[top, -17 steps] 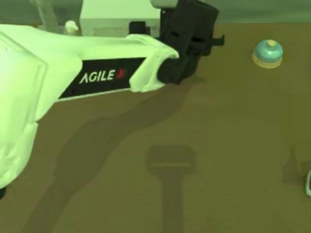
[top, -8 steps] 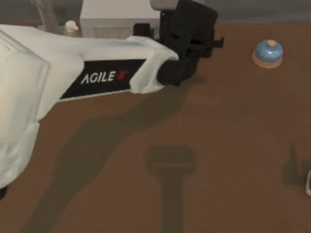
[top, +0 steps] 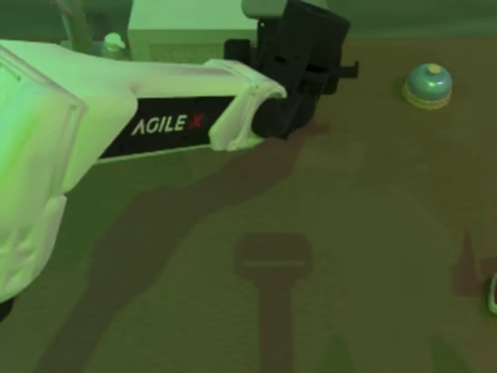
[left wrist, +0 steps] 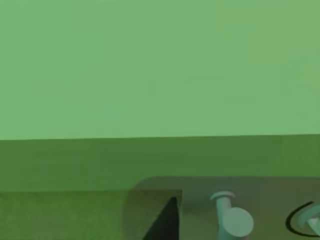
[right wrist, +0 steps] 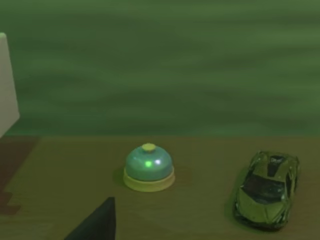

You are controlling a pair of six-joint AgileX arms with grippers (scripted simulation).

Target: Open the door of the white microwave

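The white microwave (top: 186, 25) stands at the back of the table, left of centre, and only its top and upper front edge show in the top view. My left arm reaches across from the left, with its black left gripper (top: 304, 56) at the microwave's right front corner. The left wrist view shows one dark fingertip (left wrist: 167, 225) close to the microwave's control panel (left wrist: 200, 187), beside the top end of the door's handle. A knob (left wrist: 309, 225) is cut off at the picture's edge. Only the door's upper part shows there. My right gripper shows only as one dark fingertip (right wrist: 100, 225).
A call bell (top: 428, 85) on a yellow base sits at the back right, seen also as the bell (right wrist: 148, 167) in the right wrist view. A toy car (right wrist: 267, 189) stands beside it. A small object (top: 492, 294) pokes in at the right edge.
My left arm and gripper have edged slightly to the right along the microwave's front. Nothing else has moved.
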